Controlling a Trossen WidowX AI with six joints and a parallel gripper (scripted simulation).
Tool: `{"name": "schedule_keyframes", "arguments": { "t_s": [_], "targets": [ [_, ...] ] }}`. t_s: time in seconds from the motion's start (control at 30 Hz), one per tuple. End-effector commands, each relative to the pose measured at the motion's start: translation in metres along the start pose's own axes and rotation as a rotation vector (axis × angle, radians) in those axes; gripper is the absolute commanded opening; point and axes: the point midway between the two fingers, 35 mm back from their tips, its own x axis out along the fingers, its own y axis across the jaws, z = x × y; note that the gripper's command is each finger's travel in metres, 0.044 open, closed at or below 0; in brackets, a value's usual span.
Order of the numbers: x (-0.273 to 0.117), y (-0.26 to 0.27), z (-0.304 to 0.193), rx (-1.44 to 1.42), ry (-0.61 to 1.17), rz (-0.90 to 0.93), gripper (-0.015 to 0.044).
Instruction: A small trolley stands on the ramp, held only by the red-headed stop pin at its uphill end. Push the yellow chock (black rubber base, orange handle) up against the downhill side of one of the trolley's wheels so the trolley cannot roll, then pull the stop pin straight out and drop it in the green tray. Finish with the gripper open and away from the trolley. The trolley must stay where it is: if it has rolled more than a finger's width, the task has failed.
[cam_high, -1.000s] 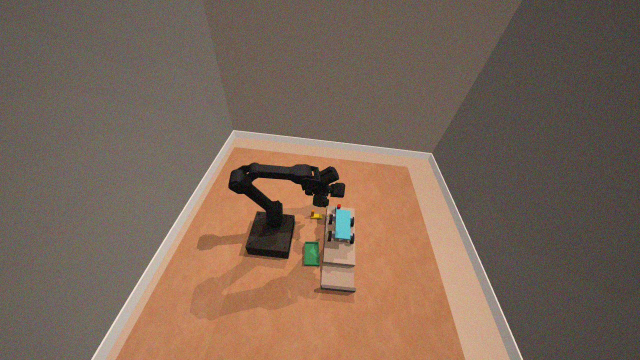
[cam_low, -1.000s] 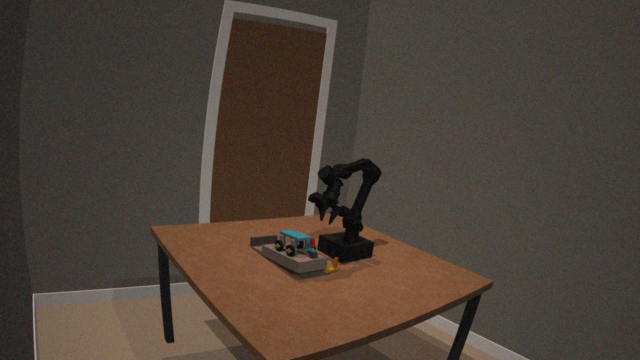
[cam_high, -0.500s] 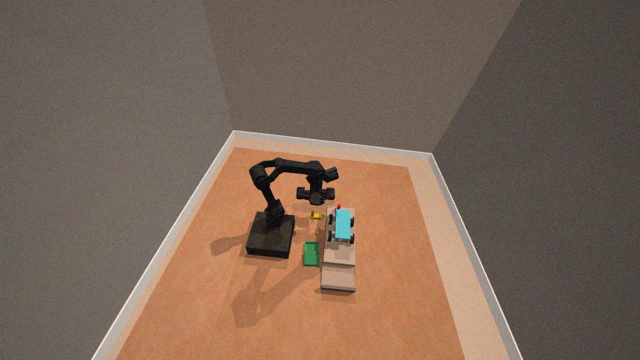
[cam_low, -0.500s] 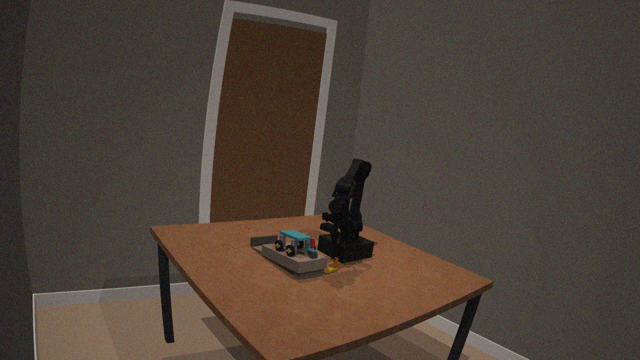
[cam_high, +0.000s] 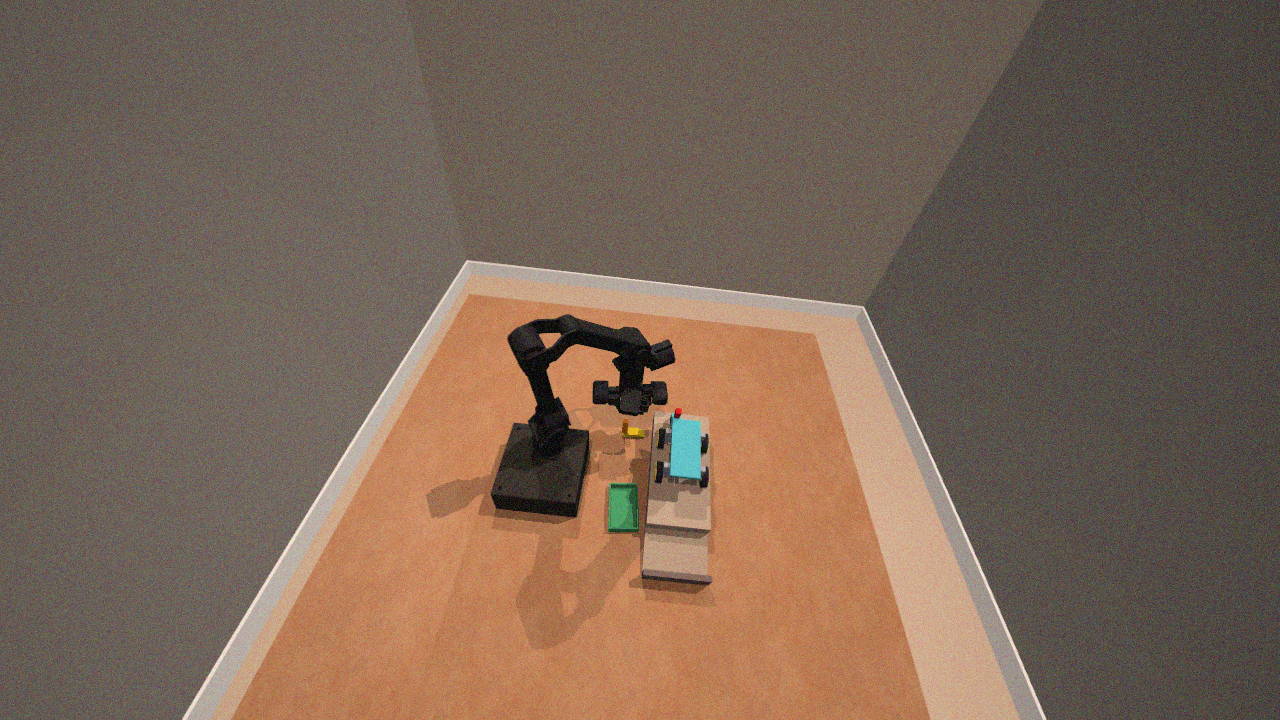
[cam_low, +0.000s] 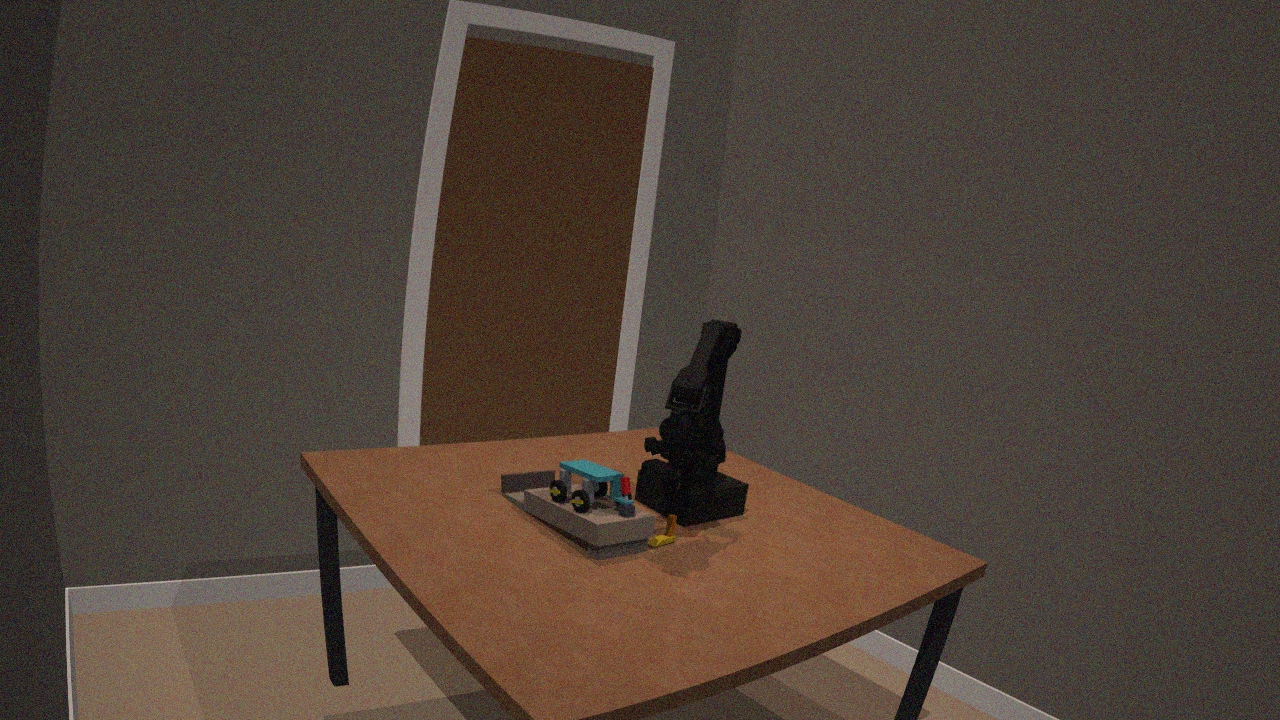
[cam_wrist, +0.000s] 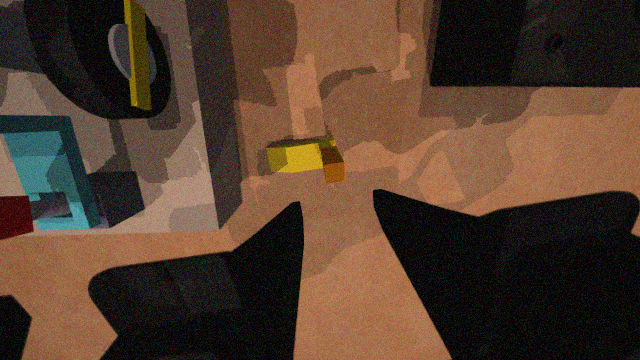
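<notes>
The yellow chock (cam_high: 634, 432) (cam_low: 660, 540) (cam_wrist: 300, 157) lies on the table beside the ramp's uphill end, its orange handle (cam_low: 671, 524) (cam_wrist: 335, 171) upright. My gripper (cam_high: 631, 407) (cam_wrist: 337, 203) points down above the chock's area, part-way open, with nothing between its fingertips. In the exterior view its fingers cannot be told from the dark arm. The blue trolley (cam_high: 686, 447) (cam_low: 590, 470) stands on the ramp (cam_high: 677, 510) (cam_low: 554, 516). The red-headed pin (cam_high: 677, 412) (cam_low: 625, 485) (cam_wrist: 15, 215) is at the trolley's uphill end. The green tray (cam_high: 623, 510) holds nothing visible.
The black robot base (cam_high: 537, 479) (cam_wrist: 550, 45) stands across the chock from the ramp. The tray lies between the base and the ramp's lower part. In the wrist view, a trolley wheel (cam_wrist: 90, 60) and the ramp's dark side wall (cam_wrist: 212, 100) are left of the chock.
</notes>
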Motion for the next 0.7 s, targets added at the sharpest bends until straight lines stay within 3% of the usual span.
{"name": "schedule_keyframes", "arguments": {
  "t_s": [0.0, 0.67],
  "targets": [
    [0.014, -0.002, 0.002, -0.004, -0.008, -0.008, 0.0190],
    [0.043, -0.003, 0.002, -0.004, -0.009, -0.008, 0.0190]
  ]
}}
